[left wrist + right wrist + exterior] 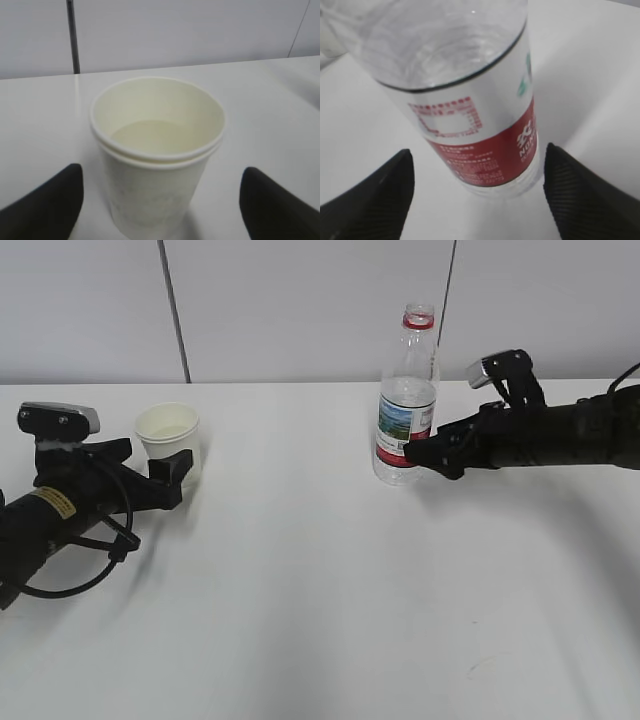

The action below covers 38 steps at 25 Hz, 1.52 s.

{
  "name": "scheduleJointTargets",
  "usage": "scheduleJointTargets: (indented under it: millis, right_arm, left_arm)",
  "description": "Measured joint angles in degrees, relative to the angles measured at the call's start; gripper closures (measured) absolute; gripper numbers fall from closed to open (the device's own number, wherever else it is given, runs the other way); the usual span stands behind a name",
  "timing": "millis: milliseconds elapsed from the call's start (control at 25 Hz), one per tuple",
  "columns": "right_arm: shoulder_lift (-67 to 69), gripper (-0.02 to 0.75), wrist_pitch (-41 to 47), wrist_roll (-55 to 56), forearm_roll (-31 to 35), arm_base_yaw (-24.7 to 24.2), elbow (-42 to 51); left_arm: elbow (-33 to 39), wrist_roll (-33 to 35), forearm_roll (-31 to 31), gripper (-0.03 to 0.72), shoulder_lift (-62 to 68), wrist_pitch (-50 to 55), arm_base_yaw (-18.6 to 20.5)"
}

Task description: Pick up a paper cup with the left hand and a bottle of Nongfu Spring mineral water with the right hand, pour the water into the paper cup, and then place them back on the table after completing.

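Observation:
A white paper cup [169, 437] stands upright on the white table [320, 610] at the left; in the left wrist view the cup [157, 160] holds clear water. My left gripper [168, 478] is open, its fingers [47, 205] apart on either side of the cup without touching it. A clear uncapped bottle [406, 400] with a red and white label stands at the centre right and shows close in the right wrist view [470, 100]. My right gripper [420, 455] is open, its fingers [375, 195] flanking the bottle's base with gaps.
A grey wall with dark vertical seams runs behind the table's far edge [300, 382]. The wide front of the table lies bare white.

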Motion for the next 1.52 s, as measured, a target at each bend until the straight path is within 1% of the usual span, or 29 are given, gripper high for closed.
scheduleJointTargets:
  millis: [360,880,1240,1520]
  right_arm:
    - [-3.86,0.144,1.65,8.56,-7.45,0.0,0.0]
    - [-7.63,0.146,1.89,14.7,-13.24,0.0,0.0]
    - [-11.75,0.146,1.89,19.22,-16.14,0.0,0.0]
    - [-16.55,0.146,3.13,23.04,-16.43,0.0,-0.48]
  left_arm:
    - [0.0,0.0,2.14,0.106,-0.05,0.0,0.0]
    - [0.76,0.0,2.34,0.111,-5.65,1.07,0.0]
    - [1.13,0.0,2.43,0.125,-14.09,12.71,0.0]
    - [1.27,0.0,-0.71,0.127,-22.37,22.25,0.0]
